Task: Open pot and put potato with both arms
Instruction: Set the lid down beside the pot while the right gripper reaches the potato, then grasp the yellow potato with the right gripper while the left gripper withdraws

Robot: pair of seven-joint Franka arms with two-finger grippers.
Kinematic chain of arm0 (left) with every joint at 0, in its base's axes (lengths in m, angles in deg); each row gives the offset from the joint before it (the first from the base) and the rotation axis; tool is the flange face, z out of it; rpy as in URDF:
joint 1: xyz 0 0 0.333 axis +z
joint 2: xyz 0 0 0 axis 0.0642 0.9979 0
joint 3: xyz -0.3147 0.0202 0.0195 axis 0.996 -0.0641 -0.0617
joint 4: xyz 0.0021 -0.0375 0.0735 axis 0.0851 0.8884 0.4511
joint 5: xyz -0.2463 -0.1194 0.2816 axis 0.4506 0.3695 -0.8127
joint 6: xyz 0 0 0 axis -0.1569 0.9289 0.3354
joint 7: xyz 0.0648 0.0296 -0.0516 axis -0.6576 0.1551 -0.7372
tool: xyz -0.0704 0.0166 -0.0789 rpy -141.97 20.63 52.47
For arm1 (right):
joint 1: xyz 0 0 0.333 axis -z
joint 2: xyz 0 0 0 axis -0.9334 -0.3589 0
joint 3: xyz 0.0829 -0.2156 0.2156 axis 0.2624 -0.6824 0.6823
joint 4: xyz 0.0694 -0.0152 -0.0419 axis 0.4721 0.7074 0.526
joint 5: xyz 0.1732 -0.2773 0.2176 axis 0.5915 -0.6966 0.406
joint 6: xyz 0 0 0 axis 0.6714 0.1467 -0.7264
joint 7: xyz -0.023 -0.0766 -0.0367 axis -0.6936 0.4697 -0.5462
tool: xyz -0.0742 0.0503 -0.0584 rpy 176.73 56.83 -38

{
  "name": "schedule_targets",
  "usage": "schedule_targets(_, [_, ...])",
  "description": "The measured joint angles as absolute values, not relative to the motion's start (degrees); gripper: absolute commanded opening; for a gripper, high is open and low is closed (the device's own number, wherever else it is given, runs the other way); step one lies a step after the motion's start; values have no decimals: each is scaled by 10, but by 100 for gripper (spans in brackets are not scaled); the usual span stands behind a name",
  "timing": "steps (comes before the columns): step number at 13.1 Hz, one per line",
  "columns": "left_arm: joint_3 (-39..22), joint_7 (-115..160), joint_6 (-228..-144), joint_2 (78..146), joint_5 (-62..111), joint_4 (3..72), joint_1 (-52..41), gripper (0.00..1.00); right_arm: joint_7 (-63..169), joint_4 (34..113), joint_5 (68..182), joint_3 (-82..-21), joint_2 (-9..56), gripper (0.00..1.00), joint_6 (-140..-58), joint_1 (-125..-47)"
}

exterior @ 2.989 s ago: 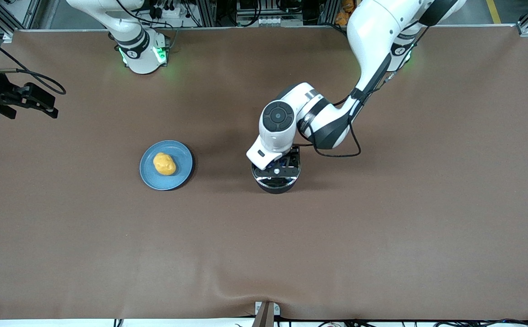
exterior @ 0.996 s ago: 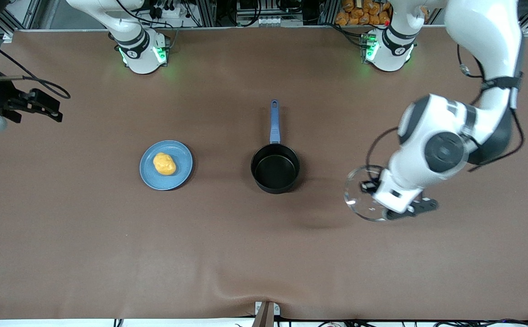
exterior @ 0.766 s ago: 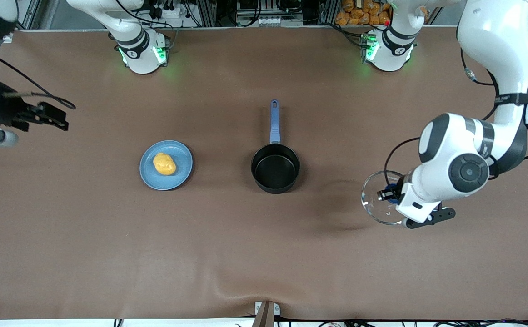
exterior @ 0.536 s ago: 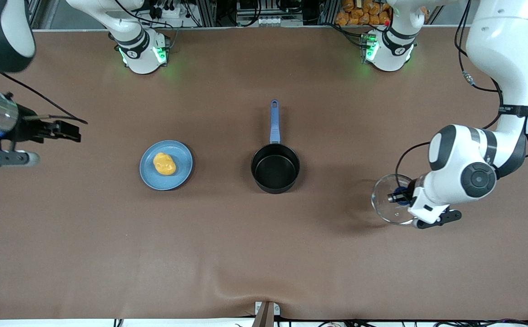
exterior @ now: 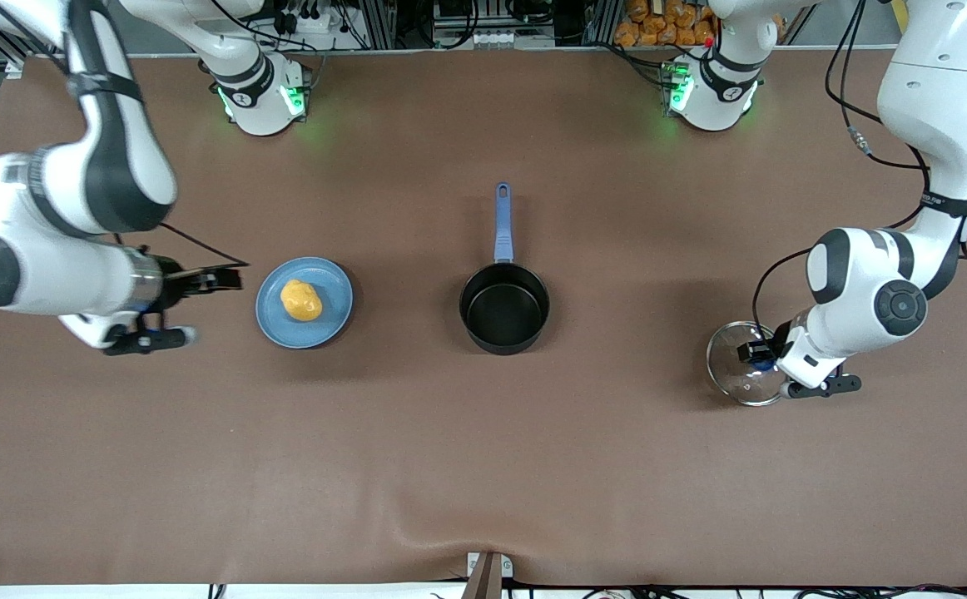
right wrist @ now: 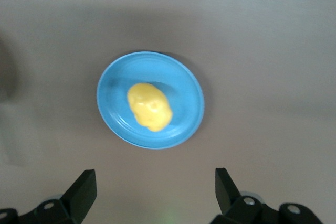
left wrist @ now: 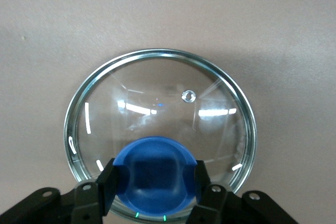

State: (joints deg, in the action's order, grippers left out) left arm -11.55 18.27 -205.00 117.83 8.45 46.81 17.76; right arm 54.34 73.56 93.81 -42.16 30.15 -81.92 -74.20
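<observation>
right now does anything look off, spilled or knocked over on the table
Nothing stands out. The pot sits upright and open, the potato lies on the blue plate, and the left hand is letting go of the lid's blue knob, toward the left arm's end of the table. The right hand is open beside the plate.

Left gripper opening, right gripper spread.

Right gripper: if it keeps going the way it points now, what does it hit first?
Probably the blue plate with the potato on it: the right gripper, fingers open, points at them. Its height is unclear, so it may pass above the rim.
</observation>
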Motion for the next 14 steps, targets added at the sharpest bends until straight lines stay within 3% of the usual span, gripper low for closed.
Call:
schedule_targets(3, [-113, 189, -2053, 1167, 75, 447, 178, 100, 468, 809, 938, -420, 303, 100, -911, -773])
schedule_targets(7, [-111, 238, -1991, 1127, 73, 372, 179, 100, 402, 903, 937, -420, 303, 100, -1045, -801])
schedule_targets(11, [-107, 255, -1832, 1089, 73, 265, 180, 100, 311, 956, 935, -422, 304, 100, -1118, -807])
schedule_targets(14, [-101, 255, -1749, 1054, 73, 222, 180, 100, 306, 973, 934, -423, 304, 100, -1147, -807])
